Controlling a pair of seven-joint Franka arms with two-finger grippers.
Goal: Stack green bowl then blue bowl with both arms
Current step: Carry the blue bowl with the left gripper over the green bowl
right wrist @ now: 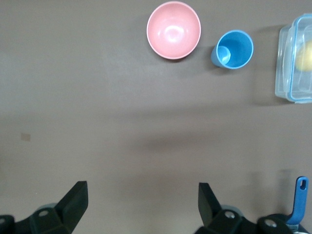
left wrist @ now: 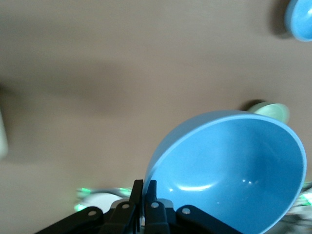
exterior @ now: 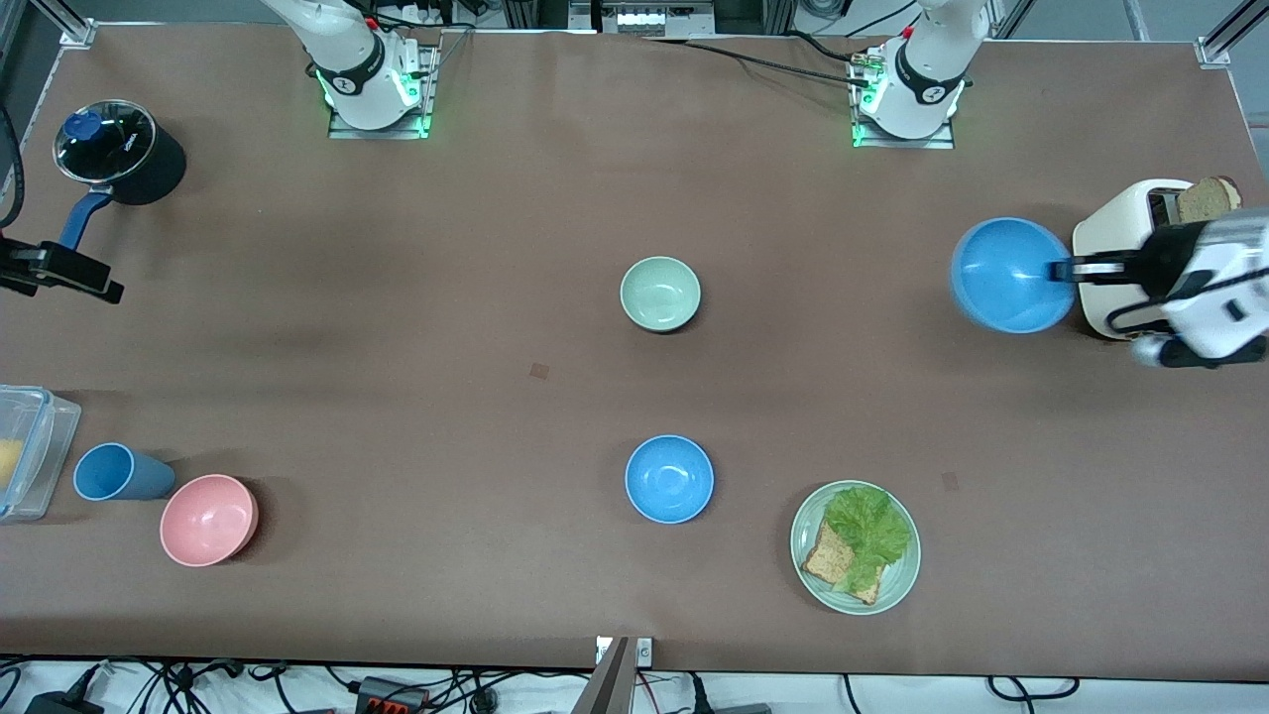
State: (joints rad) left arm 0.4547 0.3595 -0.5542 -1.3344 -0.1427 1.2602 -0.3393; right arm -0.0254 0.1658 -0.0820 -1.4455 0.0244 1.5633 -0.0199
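Note:
The green bowl sits upright mid-table. One blue bowl sits on the table nearer the front camera than the green bowl. My left gripper is shut on the rim of the second blue bowl and holds it tilted in the air beside the toaster, toward the left arm's end. In the left wrist view my left gripper pinches the held bowl's rim; the green bowl and the other blue bowl show farther off. My right gripper is open and empty over the right arm's end.
A white toaster with bread stands by the held bowl. A pale green plate holds lettuce and bread. A pink bowl, a blue cup, a clear container and a black lidded pot stand at the right arm's end.

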